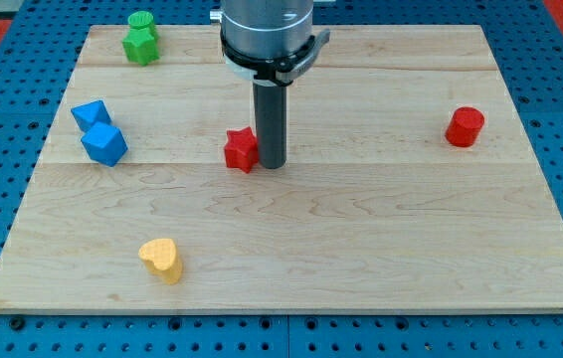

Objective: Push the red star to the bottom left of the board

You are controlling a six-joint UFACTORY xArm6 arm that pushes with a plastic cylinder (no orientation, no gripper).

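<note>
The red star (241, 149) lies on the wooden board (291, 249), a little left of the board's middle. My tip (272, 164) stands right beside the star, on its right side, touching or nearly touching it. The dark rod rises from there to the arm's grey body at the view's top. The board's bottom left corner is far down and left of the star.
A yellow heart (161, 259) lies between the star and the bottom left corner. Two blue blocks (99, 134) sit at the left. Two green blocks (141, 40) sit at the top left. A red cylinder (466, 126) sits at the right.
</note>
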